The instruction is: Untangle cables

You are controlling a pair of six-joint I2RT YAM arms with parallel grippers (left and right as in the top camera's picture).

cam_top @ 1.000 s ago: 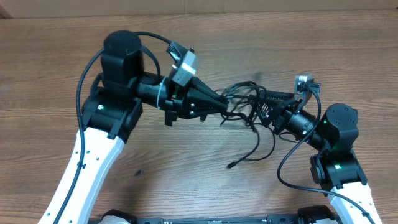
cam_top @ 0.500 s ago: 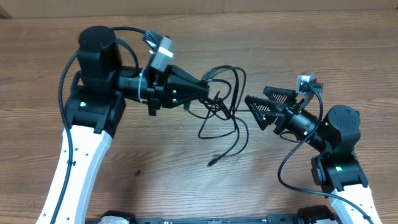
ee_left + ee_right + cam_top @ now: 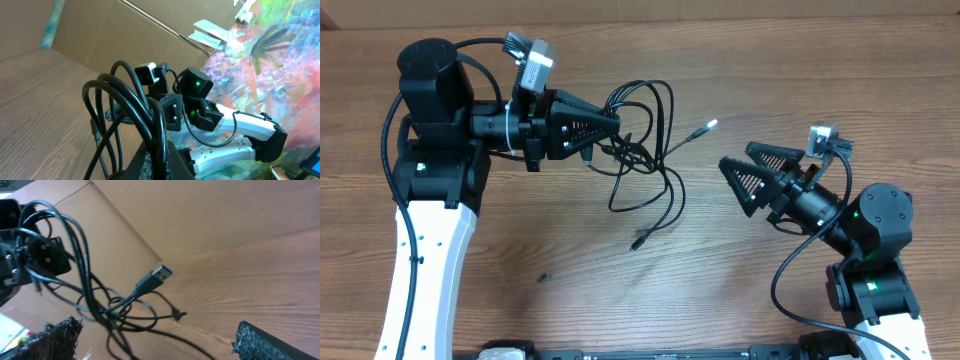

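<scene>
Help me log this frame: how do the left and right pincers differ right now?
The left pincer is shut on the cables; the right pincer is wide open, empty. The left touches the tangle; the right sits apart from it. Both are black and face each other.

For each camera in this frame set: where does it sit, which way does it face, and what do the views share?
Overhead: above the table, looking straight down; both grippers show, left gripper shut on the cables, right gripper open.
Left wrist: behind the left gripper, facing along its own fingers past the cables to the right arm.
Right wrist: behind the right gripper, facing the left gripper; own pads at bottom corners, USB plug ahead.
Shared: all three show the cables.
</scene>
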